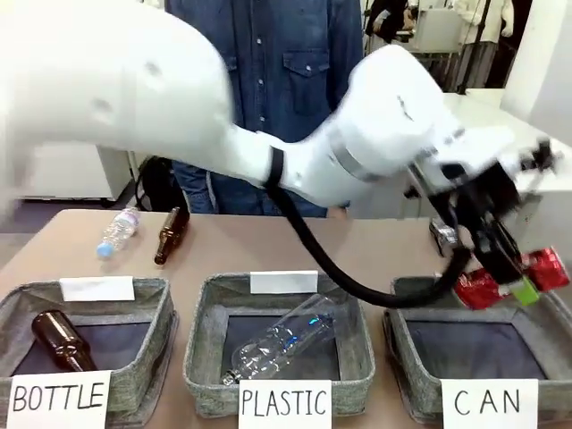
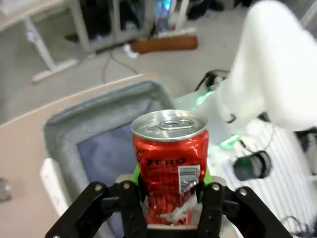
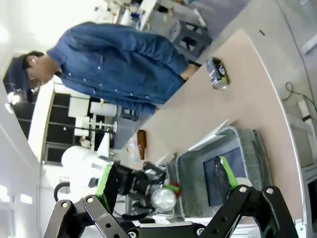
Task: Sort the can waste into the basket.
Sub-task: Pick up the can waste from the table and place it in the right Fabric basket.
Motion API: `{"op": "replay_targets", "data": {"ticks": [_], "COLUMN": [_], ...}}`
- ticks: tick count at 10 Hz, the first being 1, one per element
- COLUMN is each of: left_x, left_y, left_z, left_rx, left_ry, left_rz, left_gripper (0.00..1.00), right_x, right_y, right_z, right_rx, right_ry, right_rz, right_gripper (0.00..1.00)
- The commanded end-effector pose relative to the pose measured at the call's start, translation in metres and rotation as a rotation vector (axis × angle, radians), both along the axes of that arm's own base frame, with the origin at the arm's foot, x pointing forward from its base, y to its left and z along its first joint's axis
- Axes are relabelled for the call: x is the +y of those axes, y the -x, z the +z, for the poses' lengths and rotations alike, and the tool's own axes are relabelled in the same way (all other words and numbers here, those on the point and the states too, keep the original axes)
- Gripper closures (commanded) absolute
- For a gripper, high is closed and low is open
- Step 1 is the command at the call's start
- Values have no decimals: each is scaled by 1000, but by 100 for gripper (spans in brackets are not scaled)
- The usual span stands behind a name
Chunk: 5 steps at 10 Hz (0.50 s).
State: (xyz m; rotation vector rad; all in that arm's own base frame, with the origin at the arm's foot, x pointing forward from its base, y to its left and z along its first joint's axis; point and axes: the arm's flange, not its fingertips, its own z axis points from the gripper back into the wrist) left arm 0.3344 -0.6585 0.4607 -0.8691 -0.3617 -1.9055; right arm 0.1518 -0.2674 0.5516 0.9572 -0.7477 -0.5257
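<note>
My left gripper point(image 1: 511, 279) has reached across to the right and is shut on the red can point(image 1: 483, 288), which hangs over the near-right grey basket point(image 1: 402, 353) with the "CAN" sign. In the left wrist view the red can point(image 2: 171, 158) stands upright between the shut fingers of the left gripper point(image 2: 171, 187), with the basket point(image 2: 64, 129) below it. A dark can point(image 3: 217, 73) lies on its side on the table beyond the basket point(image 3: 257, 153); part of it point(image 1: 442, 235) shows behind the arm. My right gripper point(image 3: 166, 178) is open and holds nothing.
A "PLASTIC" basket point(image 1: 201, 357) holds a clear bottle point(image 1: 281, 340). A "BOTTLE" basket point(image 1: 156, 344) holds a brown bottle point(image 1: 61, 340). Another brown bottle point(image 1: 170, 234) and a plastic bottle point(image 1: 118, 231) lie at the far left. A person point(image 1: 286, 80) stands across the table.
</note>
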Motion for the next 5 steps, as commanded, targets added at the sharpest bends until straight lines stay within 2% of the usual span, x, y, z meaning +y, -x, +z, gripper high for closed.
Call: {"op": "replay_targets", "data": {"ticks": [1,3,4,5], "left_x": [-23,-14,-11,-11], "left_y": [-21,-23,-21,-21], "left_z": [5,6,-18,-18], "left_rx": [-28,-155,-50,-50], "left_ry": [-88,-155,-61,-61], "left_rz": [78,113,57,57], "left_gripper": [56,56,56,56], "right_x": [15,15,15,15], "right_y": [-16,-16,-16,-16], "right_z": [4,4,4,4], "right_rx": [27,27,27,27], "right_ry": [12,12,12,12], "right_rz": [54,54,54,54], "right_gripper": [0,0,0,0]}}
